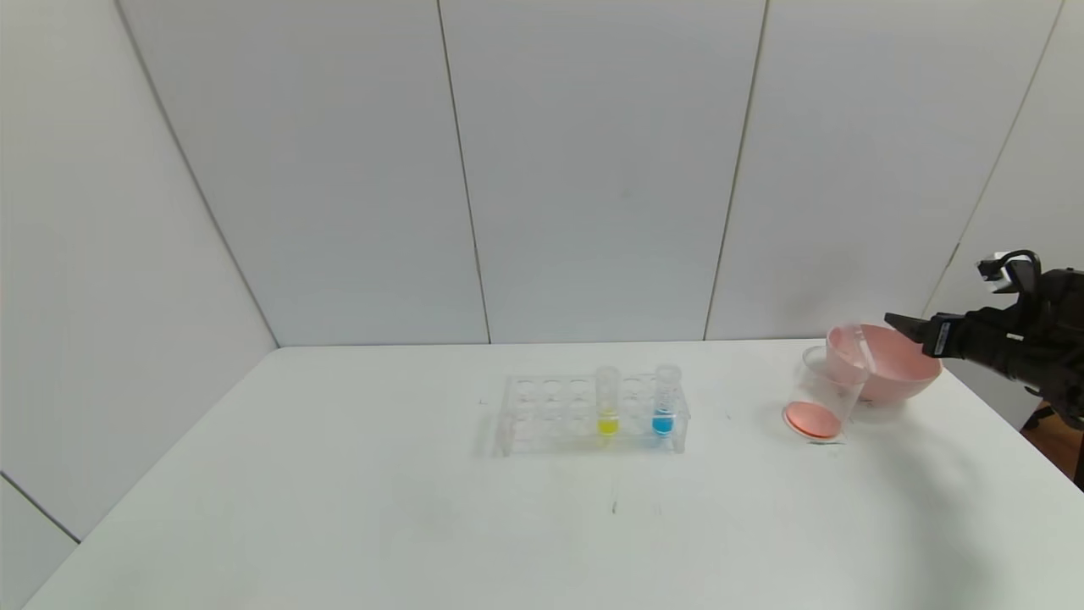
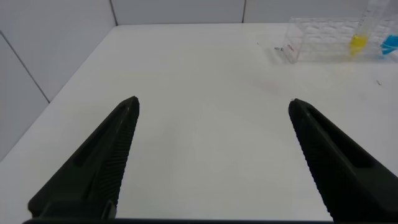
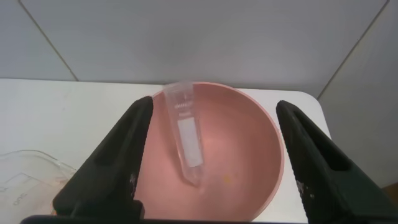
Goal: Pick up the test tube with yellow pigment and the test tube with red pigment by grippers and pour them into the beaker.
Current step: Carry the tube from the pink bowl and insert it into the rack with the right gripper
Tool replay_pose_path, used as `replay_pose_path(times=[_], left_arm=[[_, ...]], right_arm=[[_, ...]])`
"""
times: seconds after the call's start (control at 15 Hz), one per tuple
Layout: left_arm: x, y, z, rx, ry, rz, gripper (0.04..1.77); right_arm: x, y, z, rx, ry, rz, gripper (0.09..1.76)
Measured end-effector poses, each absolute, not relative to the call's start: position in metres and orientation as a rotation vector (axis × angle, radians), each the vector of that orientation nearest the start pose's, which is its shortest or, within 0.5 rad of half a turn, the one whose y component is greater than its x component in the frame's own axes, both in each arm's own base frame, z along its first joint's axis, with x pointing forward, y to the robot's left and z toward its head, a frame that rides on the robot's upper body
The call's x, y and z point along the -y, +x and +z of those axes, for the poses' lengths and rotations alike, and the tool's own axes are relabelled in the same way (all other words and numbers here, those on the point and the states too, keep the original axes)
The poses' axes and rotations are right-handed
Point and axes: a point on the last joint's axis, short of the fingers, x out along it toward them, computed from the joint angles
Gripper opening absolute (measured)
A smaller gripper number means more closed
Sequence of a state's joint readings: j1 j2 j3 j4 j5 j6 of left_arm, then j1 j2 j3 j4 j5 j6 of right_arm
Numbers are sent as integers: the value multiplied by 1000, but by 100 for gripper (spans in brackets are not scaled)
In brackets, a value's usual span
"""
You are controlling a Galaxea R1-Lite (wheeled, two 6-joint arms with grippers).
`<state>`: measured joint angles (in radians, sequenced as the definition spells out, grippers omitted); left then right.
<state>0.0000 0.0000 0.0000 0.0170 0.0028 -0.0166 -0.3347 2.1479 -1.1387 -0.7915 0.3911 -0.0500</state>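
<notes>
The yellow tube [image 1: 607, 398] is standing upright in the rack [image 1: 593, 414] at mid-table, its long axis vertical, with the blue tube [image 1: 665, 400] standing two holes to its right in the same row. An emptied tube [image 3: 186, 140], judged to be the red one, is lying tilted inside the pink bowl [image 1: 898, 371], mouth up against the rim and round end down in the bowl. The beaker [image 1: 826, 396], holding orange-red liquid at its bottom, is standing just beside the bowl on the rack side. The right gripper [image 1: 899, 322] is being held above the bowl's far right edge with its fingers spread wide and nothing between them; the yellow tube lies well to its left. The left gripper [image 2: 214, 109] is being held well above the table's left part, fingers equally apart and empty, with the rack ahead and to its right. The right arm is judged better placed for the yellow tube, which calls for a sideways approach to a vertical axis.
</notes>
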Motion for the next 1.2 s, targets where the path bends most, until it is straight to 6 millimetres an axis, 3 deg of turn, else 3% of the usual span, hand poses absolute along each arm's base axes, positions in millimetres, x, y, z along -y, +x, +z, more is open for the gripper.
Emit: replay_pose_path(times=[0.27,0.47,0.8,1.2], left_arm=[[0,-23,74,-17,-17,3,172],[0,-23,74,-17,-17,3,172],[0,-23,74,-17,-17,3,172],[0,-23,74,-17,-17,3,172]], right_arm=[[115,388,141,-181,23,85,154],[85,367,160,-183,19,140,160],[13,322,176,-208,-4,50,165],[-68,275,176,-222,-12,35,168]])
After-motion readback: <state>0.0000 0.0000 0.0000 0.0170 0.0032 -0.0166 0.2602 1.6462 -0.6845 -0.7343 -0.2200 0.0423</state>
